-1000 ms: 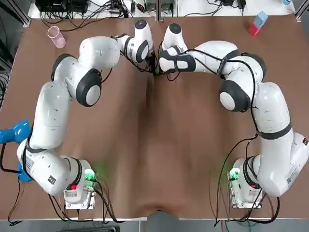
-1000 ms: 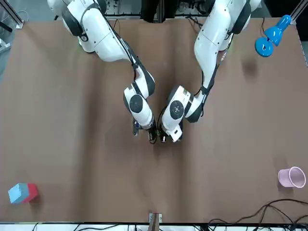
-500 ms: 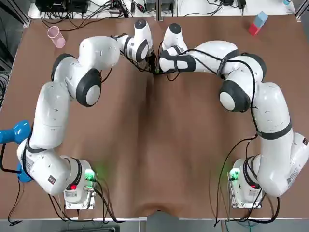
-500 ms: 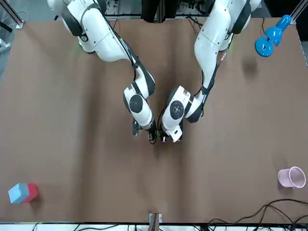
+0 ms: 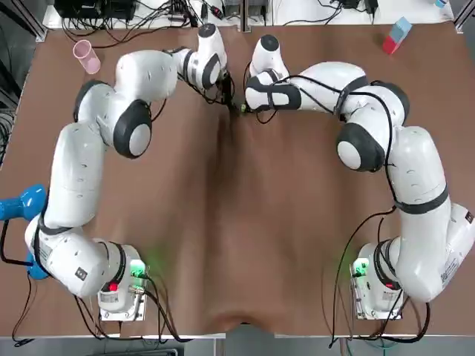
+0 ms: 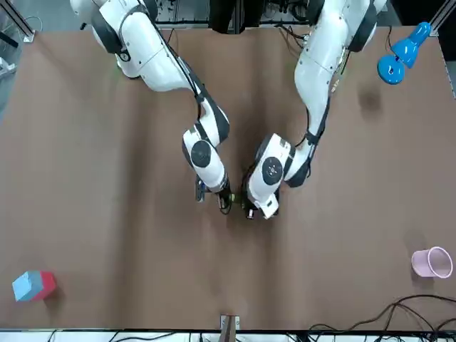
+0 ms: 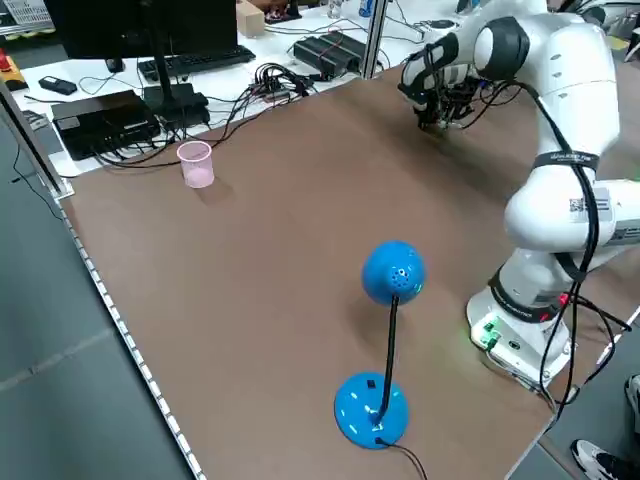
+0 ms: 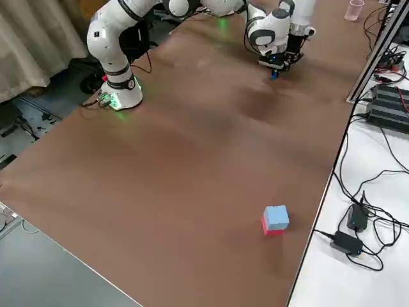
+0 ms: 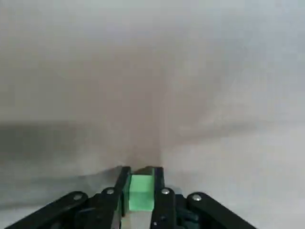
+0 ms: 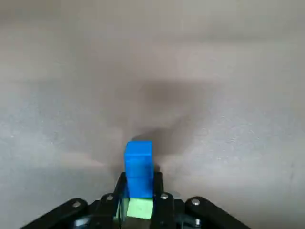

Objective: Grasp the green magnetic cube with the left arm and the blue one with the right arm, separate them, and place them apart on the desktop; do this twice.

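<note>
The green cube (image 9: 141, 192) is plain bright green, the blue cube (image 10: 138, 164) solid blue; the surface (image 5: 237, 222) is matte brown, the cup (image 5: 86, 56) pale pink, the block (image 8: 275, 220) light blue over red.

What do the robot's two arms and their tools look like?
The left arm and right arm are built of glossy white rounded segments with black bands at the joints. Thin black cables trail along them, and a green light glows at each base. The left tool and right tool have slim black fingers with silver screws.
</note>
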`<control>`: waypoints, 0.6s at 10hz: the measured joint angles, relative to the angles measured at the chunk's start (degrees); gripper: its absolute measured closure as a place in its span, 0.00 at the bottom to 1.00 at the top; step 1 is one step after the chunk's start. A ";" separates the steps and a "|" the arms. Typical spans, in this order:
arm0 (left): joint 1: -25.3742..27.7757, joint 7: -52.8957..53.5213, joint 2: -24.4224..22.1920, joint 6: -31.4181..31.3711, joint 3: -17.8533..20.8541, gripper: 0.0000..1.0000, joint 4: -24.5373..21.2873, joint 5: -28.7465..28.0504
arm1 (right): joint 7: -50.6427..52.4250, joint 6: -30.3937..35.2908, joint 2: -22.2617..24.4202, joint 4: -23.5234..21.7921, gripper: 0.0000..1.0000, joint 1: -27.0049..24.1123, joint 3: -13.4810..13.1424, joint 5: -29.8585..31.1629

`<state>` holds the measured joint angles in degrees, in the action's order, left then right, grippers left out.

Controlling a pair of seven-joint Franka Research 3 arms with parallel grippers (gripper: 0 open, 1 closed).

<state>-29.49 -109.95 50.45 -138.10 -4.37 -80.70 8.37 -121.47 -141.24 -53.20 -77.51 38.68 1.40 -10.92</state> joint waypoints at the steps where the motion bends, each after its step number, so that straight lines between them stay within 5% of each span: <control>1: 2.30 2.03 -0.70 0.05 0.12 0.77 0.07 0.00 | 0.01 0.03 0.00 0.02 0.77 0.03 0.00 0.01; 5: 8.78 8.62 -2.33 -0.42 0.28 0.77 1.01 0.00 | 0.03 0.04 0.01 0.25 0.74 0.44 0.01 0.01; 6: 8.93 9.19 -2.27 -1.50 0.30 0.75 1.01 0.00 | 0.03 0.04 0.03 0.42 0.63 0.59 0.00 0.03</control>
<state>-20.56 -100.76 48.19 -139.60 -4.07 -79.68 8.37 -121.44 -141.20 -53.17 -77.09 39.27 1.40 -10.89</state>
